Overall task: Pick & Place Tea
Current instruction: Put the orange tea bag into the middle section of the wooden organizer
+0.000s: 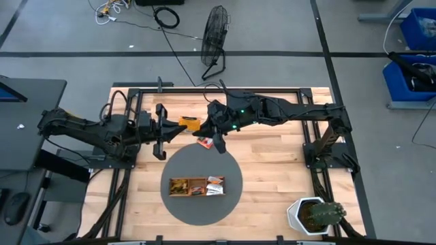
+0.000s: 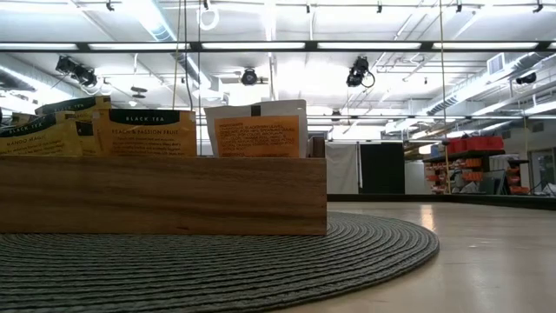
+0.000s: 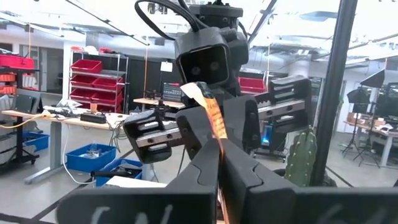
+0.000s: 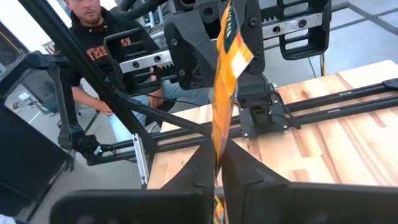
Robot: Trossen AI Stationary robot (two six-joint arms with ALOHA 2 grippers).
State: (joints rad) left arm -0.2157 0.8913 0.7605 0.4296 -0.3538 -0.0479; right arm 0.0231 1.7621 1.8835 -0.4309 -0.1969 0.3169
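Note:
An orange tea sachet [image 1: 190,123] hangs in the air above the wooden table, between my two grippers. My left gripper [image 1: 178,125] reaches it from the table's left and my right gripper [image 1: 202,126] from the right; both are shut on it. A red and white sachet [image 1: 204,141] lies flat on the table just below them. On the round grey mat [image 1: 231,170] stands the wooden tray [image 1: 196,186], with several sachets standing upright in its compartments [image 2: 257,135]. My left gripper pinches one edge of the orange sachet [image 3: 217,138] between its two fingers, coming level from the table's left. The sachet stands on edge, clear of the table. My right gripper pinches the opposite edge [image 4: 217,142] between its two fingers, coming nearly level from the table's right, facing the left gripper.
A cactus in a white pot [image 1: 315,214] stands at the near right corner. Black frame rails [image 1: 225,88] run round the table. A seated person [image 4: 93,43] shows beyond the table's left side. Bare wood lies to the right of the mat.

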